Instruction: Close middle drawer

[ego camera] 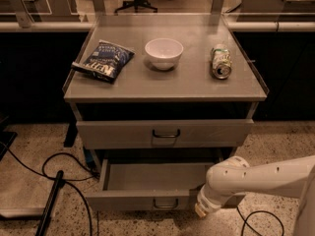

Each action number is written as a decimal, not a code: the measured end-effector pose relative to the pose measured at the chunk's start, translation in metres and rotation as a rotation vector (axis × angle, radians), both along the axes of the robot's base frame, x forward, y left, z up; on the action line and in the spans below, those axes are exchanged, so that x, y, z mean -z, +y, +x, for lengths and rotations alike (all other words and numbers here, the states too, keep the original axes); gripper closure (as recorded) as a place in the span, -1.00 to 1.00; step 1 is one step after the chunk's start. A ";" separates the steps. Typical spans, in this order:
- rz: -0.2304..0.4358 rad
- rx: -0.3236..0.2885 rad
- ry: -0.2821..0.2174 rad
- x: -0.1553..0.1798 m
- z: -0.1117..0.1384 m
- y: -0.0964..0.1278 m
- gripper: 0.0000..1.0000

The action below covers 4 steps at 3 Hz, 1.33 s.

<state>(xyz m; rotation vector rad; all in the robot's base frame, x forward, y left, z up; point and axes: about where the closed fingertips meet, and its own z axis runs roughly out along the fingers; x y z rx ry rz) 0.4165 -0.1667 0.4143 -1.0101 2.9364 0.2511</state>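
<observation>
The middle drawer [147, 199] is grey metal and stands pulled out under the cabinet's top drawer [165, 133]. Its inside shows empty, and its shallow front panel carries a small dark loop handle [165, 203]. My white arm [261, 178] reaches in from the right. My gripper [202, 211] is low at the right end of the drawer's front panel, close against it. The lowest drawer is hidden under the open one.
On the cabinet top [167, 85] lie a blue snack bag [105, 60], a white bowl [164, 52] and a tipped can [221, 61]. Black cables [59, 171] and a dark pole [49, 205] lie on the speckled floor at left. Another cable [261, 220] lies at right.
</observation>
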 end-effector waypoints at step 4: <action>-0.002 -0.037 -0.084 -0.003 0.042 0.007 0.18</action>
